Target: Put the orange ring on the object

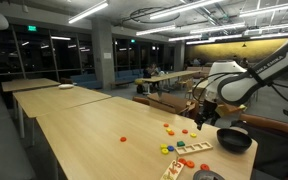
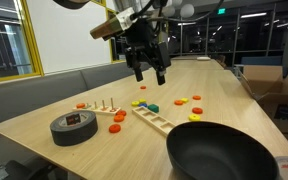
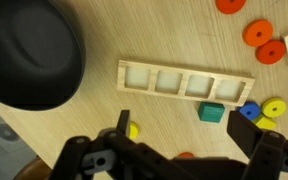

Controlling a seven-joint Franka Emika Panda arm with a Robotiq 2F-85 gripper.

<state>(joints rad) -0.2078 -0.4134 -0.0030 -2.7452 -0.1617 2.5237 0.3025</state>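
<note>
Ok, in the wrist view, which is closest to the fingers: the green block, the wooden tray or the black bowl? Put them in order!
1. Green block, just ahead of the fingers, right side.
2. Wooden tray, behind the block, middle.
3. Black bowl, top left corner.

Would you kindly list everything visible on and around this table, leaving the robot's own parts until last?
bowl: one, black, at the table's near edge in an exterior view.
tape roll: one, black, lying flat near the peg stand.
peg stand: one, wooden, with upright pegs.
compartment frame: one, pale wood, four openings, beside the bowl.
orange rings: several, orange-red, scattered flat on the table.
yellow rings: several, some beside the blue ring.
blue ring: one, near the frame's end.
green block: one, just off the frame.
cardboard box: one, brown, beyond the table.
table: one, light wood.
arm: one, white and black.
pincer: one, black, open, above the pieces.
</note>
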